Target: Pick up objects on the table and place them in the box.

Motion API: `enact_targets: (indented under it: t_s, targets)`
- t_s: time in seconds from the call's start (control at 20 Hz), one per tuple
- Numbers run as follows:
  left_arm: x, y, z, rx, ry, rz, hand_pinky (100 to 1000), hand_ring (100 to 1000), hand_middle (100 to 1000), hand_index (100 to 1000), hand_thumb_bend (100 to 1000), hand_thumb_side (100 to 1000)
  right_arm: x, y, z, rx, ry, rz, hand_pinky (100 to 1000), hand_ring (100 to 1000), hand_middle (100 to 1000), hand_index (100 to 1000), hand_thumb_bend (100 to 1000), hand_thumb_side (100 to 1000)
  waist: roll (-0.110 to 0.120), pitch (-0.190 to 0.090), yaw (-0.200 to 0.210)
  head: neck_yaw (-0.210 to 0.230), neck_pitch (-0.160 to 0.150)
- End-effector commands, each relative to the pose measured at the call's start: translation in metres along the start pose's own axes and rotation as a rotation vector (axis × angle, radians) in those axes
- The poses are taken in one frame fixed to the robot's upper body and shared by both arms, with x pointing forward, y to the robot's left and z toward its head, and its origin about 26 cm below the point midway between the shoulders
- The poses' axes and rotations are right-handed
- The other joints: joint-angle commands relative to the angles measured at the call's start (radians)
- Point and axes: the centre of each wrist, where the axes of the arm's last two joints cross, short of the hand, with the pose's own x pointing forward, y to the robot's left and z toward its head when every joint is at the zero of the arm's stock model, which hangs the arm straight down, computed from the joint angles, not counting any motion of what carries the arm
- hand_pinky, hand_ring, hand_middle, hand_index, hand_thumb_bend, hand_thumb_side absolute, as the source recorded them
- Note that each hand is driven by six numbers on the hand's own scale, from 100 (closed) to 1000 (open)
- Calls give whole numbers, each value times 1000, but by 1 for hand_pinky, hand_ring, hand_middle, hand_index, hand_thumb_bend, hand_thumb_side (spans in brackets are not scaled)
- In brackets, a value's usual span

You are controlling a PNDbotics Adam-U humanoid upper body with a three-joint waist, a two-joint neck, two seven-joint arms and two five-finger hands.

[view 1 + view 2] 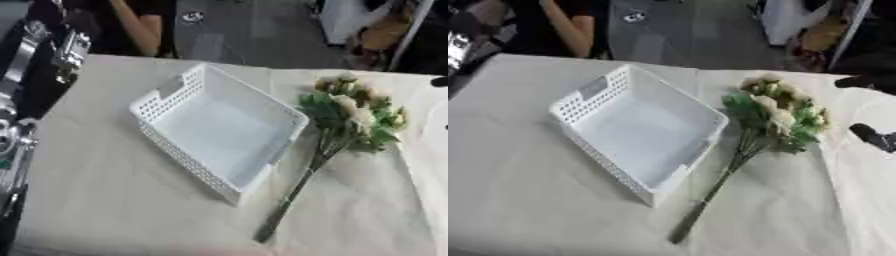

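A white perforated box (219, 131) lies askew in the middle of the table with nothing inside it. Right beside its right rim lies a bunch of artificial flowers (773, 114), cream blooms and green leaves toward the far side. The long dark stem (702, 207) points toward the near edge. Two dark fingers of my right hand (871, 136) show at the right edge, spread apart and holding nothing, just right of the blooms. My left arm (17, 135), black and silver, runs along the left edge, well away from the box. Its hand is not clear.
A beige cloth (105, 200) covers the table, with a paler fold (859, 200) down the right side. Beyond the far table edge is grey floor (236, 30) with clutter at the upper right.
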Motion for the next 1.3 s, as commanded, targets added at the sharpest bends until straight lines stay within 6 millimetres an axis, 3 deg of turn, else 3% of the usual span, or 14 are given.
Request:
enact_targets:
  t_s: [0.05,0.8,1.3]
  targets:
    - [5,4,-3,-9,-25,-18,777,1000,1000,1000,100,863,-14,-5,4,37,15,49,1000,1000,976,948,240,393,2,-8,2,-6,-2]
    - [6,3,-3,-17,-30,-10,777,1000,1000,1000,100,863,-39,42,-15,157,20,1,1000,953,942,944,182,478,7,-3,11,-17,-2]
    - [7,1,-4,-22,-35,-4,777,1000,1000,1000,100,863,-46,68,-48,215,14,-36,996,947,932,941,156,529,9,0,17,-22,-2]
